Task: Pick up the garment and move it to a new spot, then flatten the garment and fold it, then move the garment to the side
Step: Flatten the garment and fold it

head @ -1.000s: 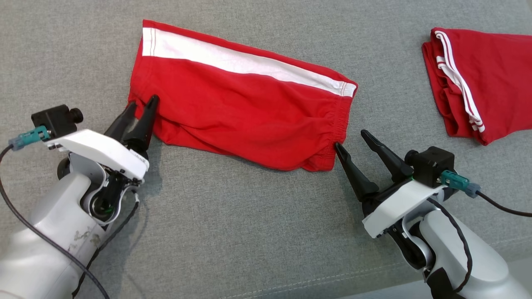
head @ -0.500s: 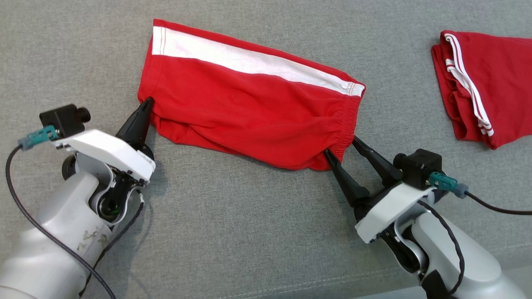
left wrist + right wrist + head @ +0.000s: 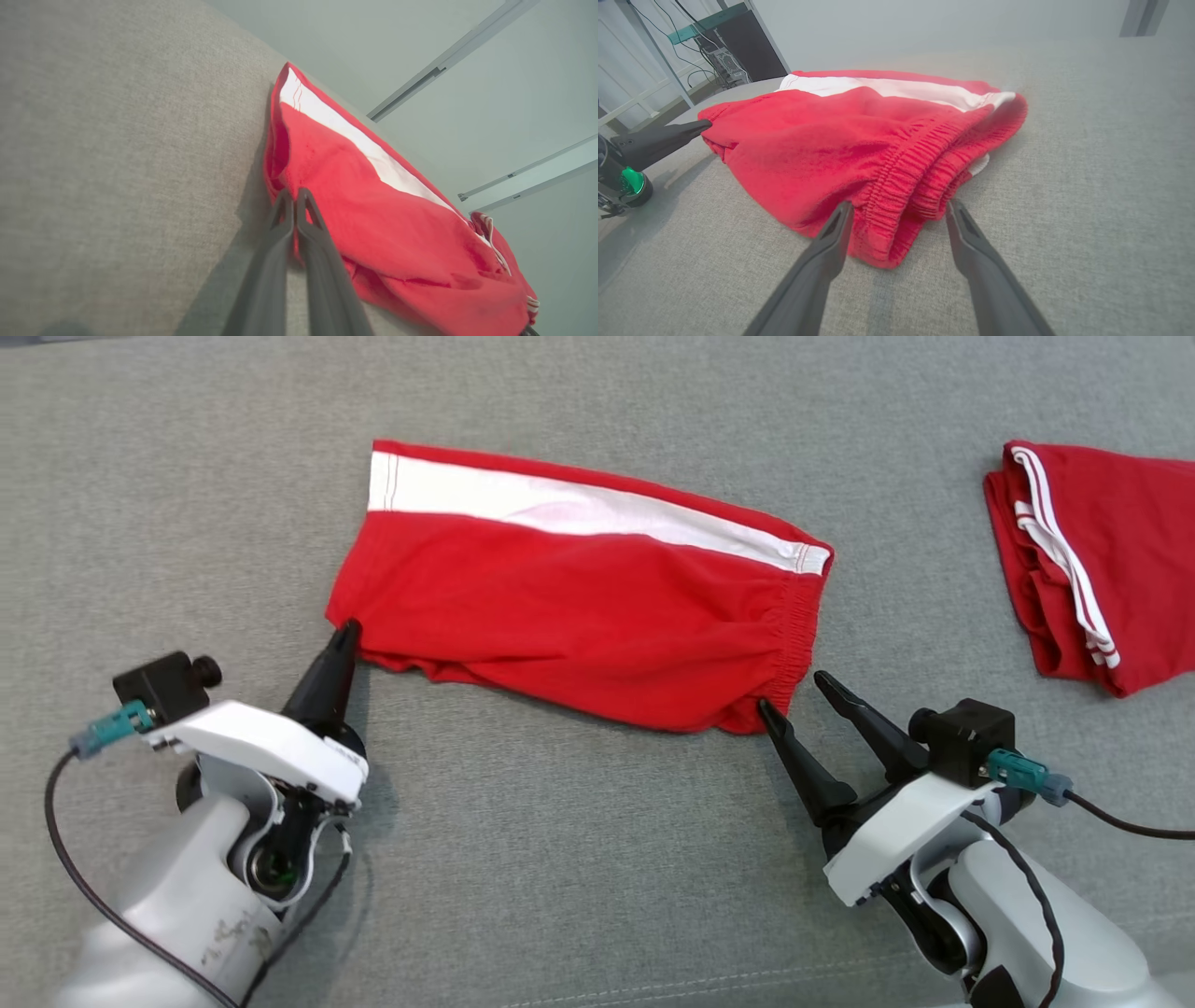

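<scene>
Now pinching hem corner of red, white-striped cotton shorts (image 3: 579, 616) in shut left jaws, with wide right jaws pulled off waistband, needing regrasp.

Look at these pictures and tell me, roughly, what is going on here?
A two-armed robot is handling folded red shorts lying on a grey fabric surface. Its left gripper is shut on the corner at the shorts' hem end. Its right gripper is open, fingers either side of the elastic waistband corner, not yet closed. A second red garment lies folded off to the right, untouched.
</scene>
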You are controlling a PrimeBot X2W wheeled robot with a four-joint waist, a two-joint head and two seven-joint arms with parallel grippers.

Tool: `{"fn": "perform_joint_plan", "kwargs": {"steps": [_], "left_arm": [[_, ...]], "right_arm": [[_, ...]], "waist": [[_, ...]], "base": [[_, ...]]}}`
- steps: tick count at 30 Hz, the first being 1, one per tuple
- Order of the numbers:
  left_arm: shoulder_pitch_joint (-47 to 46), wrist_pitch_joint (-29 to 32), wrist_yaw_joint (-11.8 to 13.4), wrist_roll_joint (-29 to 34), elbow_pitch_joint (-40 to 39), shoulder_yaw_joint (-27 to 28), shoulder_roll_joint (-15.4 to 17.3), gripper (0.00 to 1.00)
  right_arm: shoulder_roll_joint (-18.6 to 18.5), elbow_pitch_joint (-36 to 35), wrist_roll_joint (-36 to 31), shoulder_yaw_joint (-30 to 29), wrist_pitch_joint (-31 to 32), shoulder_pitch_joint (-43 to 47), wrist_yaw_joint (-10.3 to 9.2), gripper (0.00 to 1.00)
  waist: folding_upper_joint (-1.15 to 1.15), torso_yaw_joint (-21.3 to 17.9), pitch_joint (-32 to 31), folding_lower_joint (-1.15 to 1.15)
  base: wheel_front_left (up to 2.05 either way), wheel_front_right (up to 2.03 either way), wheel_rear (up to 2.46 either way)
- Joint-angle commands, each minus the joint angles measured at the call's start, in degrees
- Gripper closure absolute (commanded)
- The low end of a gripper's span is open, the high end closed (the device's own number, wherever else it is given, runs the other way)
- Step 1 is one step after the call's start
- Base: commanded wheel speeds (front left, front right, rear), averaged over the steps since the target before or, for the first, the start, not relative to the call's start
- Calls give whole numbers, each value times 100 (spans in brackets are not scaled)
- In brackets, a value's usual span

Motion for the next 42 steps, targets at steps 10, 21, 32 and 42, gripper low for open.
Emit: {"fn": "perform_joint_plan", "kwargs": {"steps": [10,21,32,42], "left_arm": [[917,-7,2,572,-217,864,-232,100],[1382,-8,2,1118,-331,1299,-544,100],[1468,-8,12,3164,-778,2482,-676,0],[1929,-8,21,4657,-1182,3261,-935,0]], "right_arm": [[-155,70,129,60,-34,214,-1,0],[-261,199,219,67,-34,239,-1,0],[-205,210,-23,-482,-34,243,-1,0],[-50,255,-216,-718,-34,439,-1,0]], "waist": [[0,497,-314,0],[0,803,-504,0],[0,723,-590,0],[0,625,-934,0]], "base": [[0,0,0],[0,0,0],[0,0,0],[0,0,0]]}}
